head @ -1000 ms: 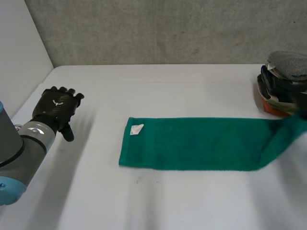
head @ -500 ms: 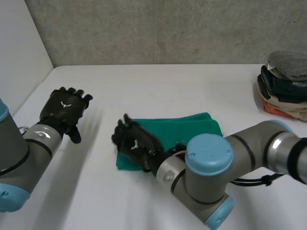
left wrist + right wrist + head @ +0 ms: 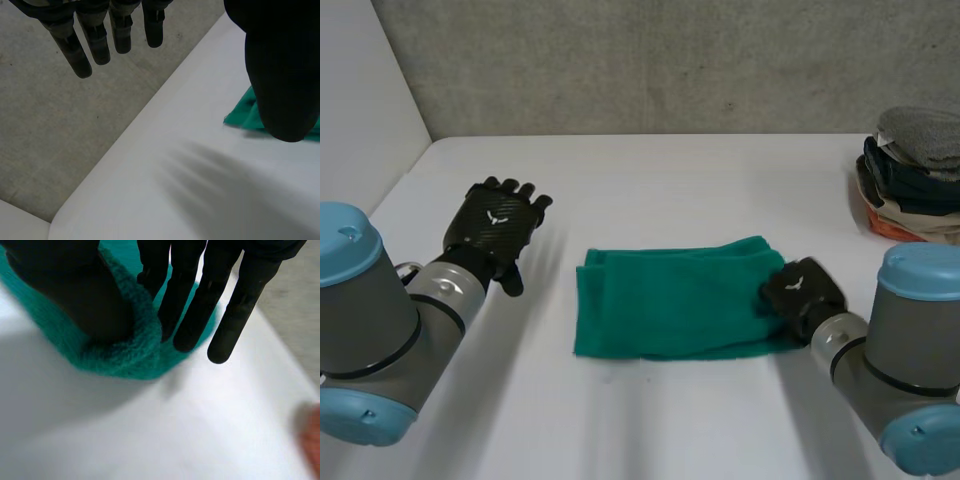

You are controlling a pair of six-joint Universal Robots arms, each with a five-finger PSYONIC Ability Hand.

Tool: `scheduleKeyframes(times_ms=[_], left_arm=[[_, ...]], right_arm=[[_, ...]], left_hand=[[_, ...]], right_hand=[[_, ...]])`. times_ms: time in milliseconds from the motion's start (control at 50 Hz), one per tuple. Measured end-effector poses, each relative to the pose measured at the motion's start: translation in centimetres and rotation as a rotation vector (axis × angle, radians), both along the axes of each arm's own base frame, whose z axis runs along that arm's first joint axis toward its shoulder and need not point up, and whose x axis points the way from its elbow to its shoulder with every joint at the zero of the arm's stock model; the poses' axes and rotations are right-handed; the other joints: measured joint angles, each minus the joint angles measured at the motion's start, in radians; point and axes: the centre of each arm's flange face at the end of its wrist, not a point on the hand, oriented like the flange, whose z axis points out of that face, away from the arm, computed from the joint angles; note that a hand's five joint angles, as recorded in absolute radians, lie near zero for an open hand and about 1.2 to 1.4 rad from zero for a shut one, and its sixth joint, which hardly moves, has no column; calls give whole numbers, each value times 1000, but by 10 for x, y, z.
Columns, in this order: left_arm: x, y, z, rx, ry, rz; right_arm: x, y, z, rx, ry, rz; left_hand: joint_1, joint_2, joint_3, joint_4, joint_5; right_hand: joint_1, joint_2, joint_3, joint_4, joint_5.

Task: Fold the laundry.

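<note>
A green towel [image 3: 670,305] lies folded in half in the middle of the white table [image 3: 660,190]. My right hand [image 3: 800,292] is at the towel's right folded edge. In the right wrist view its thumb [image 3: 75,290] presses into the towel [image 3: 125,357] and its straight fingers [image 3: 192,310] stand on the fold's other side, pinching the edge between them. My left hand [image 3: 495,230] hovers open over bare table to the left of the towel, fingers spread and straight [image 3: 95,40]. A corner of the towel [image 3: 245,112] peeks out beside its thumb [image 3: 280,75].
A pile of folded laundry [image 3: 915,175] sits at the table's far right edge. A grey wall runs along the back of the table, and a white panel [image 3: 360,130] rises along its left side.
The towel lay stretched long a second ago. My right hand carried its right end over to the left, let go, and has come back to the new right fold. My left hand moved closer.
</note>
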Motion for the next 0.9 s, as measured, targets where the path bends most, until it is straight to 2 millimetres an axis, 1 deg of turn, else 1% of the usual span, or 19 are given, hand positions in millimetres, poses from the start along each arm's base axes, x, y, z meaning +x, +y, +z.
scheduleKeyframes(times_ms=[60,100,180,220,260,340,400,420,440,480,540,620,640,680,700,780,800,840,900], left_arm=[[0,1,0,0,0,0],[1,1,1,-2,1,0],[1,2,4,-7,3,2],[2,3,5,-10,4,3],[2,3,6,-10,4,3],[3,4,5,-7,4,4],[2,4,5,-7,5,3],[2,4,5,-8,7,3],[2,4,6,-10,10,2],[-1,2,9,-17,26,-1],[-10,1,15,-28,68,-16],[-30,1,28,-36,159,-56],[-32,1,30,-36,169,-60],[-49,4,39,-35,240,-91],[-54,5,41,-33,260,-101],[-81,16,46,-5,340,-146],[-84,18,46,0,346,-151],[-104,30,39,45,379,-176],[-118,40,22,116,375,-168]], right_arm=[[3,-13,12,-158,40,-8],[12,-14,22,-242,51,12],[47,1,46,-386,37,128],[72,20,53,-426,16,230],[92,37,50,-432,0,326],[126,79,31,-393,-25,551],[139,100,14,-348,-35,673],[141,104,9,-334,-38,701],[142,107,4,-318,-40,718],[141,109,-1,-284,-53,719],[135,103,7,-247,-103,661],[114,78,45,-217,-259,509],[112,76,48,-214,-272,497],[92,59,72,-178,-396,386],[86,53,78,-160,-432,352],[61,34,91,-54,-532,205],[59,32,92,-46,-536,194],[44,20,93,25,-553,98],[37,10,88,93,-540,34]], left_hand=[[0,0,0,0,0],[0,0,0,0,0],[0,0,0,0,0],[0,0,0,0,0],[0,0,0,0,0],[0,0,0,0,0],[0,0,0,0,0],[0,0,0,0,0],[0,0,0,0,0],[0,0,0,0,0],[0,0,0,0,0],[0,0,0,0,0],[0,0,0,0,0],[0,0,0,0,0],[0,0,0,0,0],[0,0,0,0,0],[0,0,0,0,0],[0,0,0,0,0],[0,0,0,0,0]], right_hand=[[2,3,19,26,12],[2,3,19,27,13],[2,3,19,28,19],[2,3,19,28,21],[2,3,19,28,21],[2,3,19,28,21],[-16,-12,2,11,5],[-105,-131,-117,-112,-113],[-345,-357,-336,-331,-338],[-727,-755,-725,-724,-743],[-878,-948,-936,-939,-929],[-880,-960,-957,-960,-940],[-880,-960,-957,-960,-941],[-880,-960,-956,-960,-940],[-880,-960,-957,-960,-940],[-880,-960,-957,-960,-940],[-880,-960,-957,-960,-940],[-880,-960,-957,-960,-940],[-880,-960,-957,-960,-940]])
